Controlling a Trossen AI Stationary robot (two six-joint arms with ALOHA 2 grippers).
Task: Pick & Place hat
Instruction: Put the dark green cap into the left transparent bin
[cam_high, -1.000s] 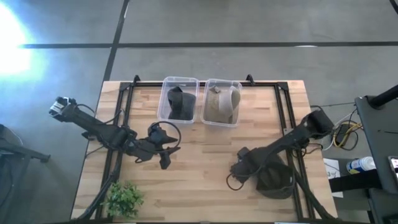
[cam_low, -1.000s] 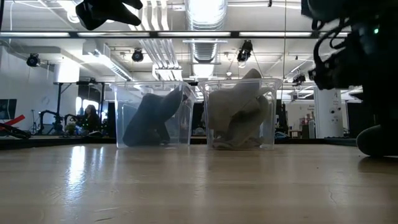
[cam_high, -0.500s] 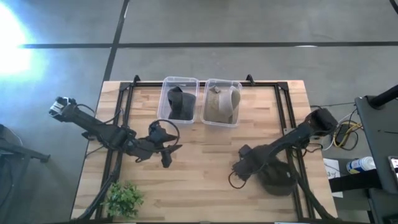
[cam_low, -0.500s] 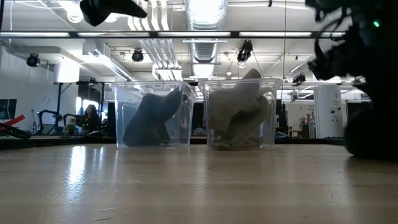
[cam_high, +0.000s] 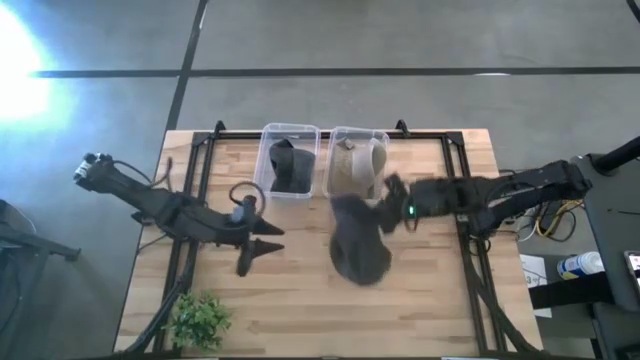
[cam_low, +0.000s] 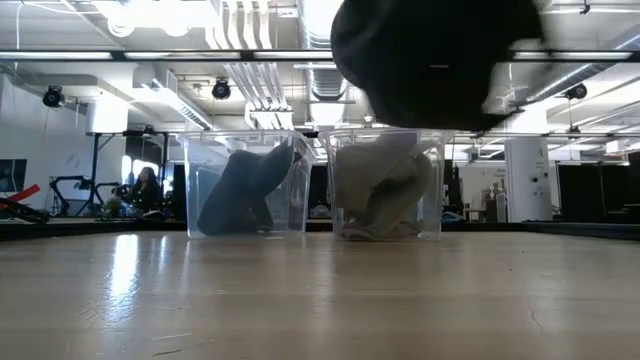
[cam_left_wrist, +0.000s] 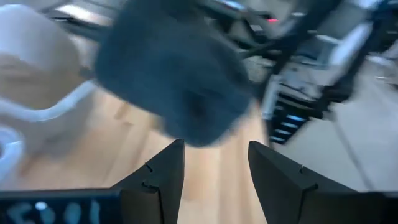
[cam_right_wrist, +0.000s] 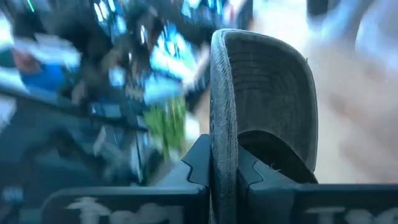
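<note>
The right gripper (cam_high: 385, 205) reaches from 3 o'clock toward the middle of the tabletop (cam_high: 310, 290), its fingers (cam_right_wrist: 199, 163) pinching the brim of a dark hat (cam_high: 358, 245). The hat hangs in the air above the tabletop's centre, just at 6 o'clock of the right bin (cam_high: 357, 165), which holds a tan hat (cam_high: 352, 170). In the low view the dark hat (cam_low: 430, 60) fills the upper part of the picture, well clear of the wood, in front of that bin (cam_low: 385, 185). The left bin (cam_high: 289, 160), a narrow gap away from the right one on its 9 o'clock side, holds another dark hat (cam_high: 287, 165). The left gripper (cam_high: 262, 243) hovers at 9 o'clock of the held hat, its fingers (cam_left_wrist: 165, 174) spread apart and holding nothing; its wrist view looks past them at the grey hat (cam_left_wrist: 180, 87) beyond. A small green plant (cam_high: 198, 320) sits at the tabletop's 7 o'clock corner.
</note>
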